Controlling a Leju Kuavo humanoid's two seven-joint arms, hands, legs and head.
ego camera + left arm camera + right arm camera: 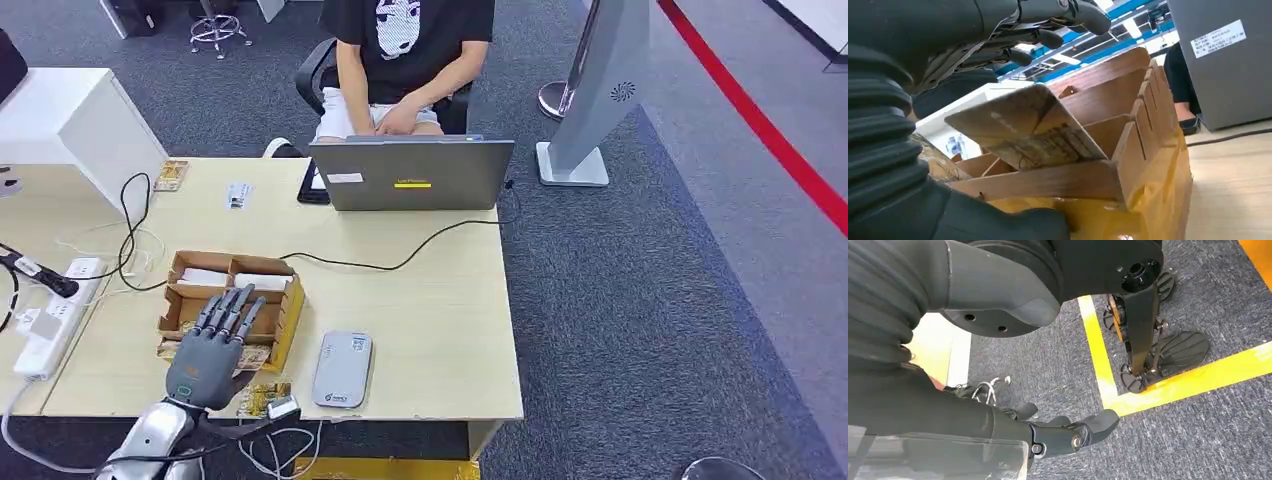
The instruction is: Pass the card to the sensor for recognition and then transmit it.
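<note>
Over the near-left part of the counter [440, 330], the left robot hand [215, 345] hovers above a compartmented cardboard box [232, 300], fingers extended and spread toward the far side, holding nothing. The left wrist view shows what the head view hides under the hand: a worn card [1030, 132] leaning tilted inside the box, its lower edge down in a compartment, its upper edge raised toward the fingers [1048, 37] but apart from them. The card's long axis runs roughly along the box's length; its printed face is turned outward and down toward the dividers. The right robot hand [1068, 432] hangs beside the robot, above dark grey carpet [1198, 440] crossed by yellow floor tape [1168, 390]; its fingers are loosely curled, apart, and grip nothing.

Just right of the box, a flat grey sensor [342, 369] lies near the counter's front edge. A black cable [400, 262] runs from the box area to a grey laptop [412, 174] at the far edge, behind which a person [405, 60] sits. A white power strip [55, 310] lies at the left edge. Beyond the counter, a red barrier belt stretches above the carpet beside a grey stand [600, 90].
</note>
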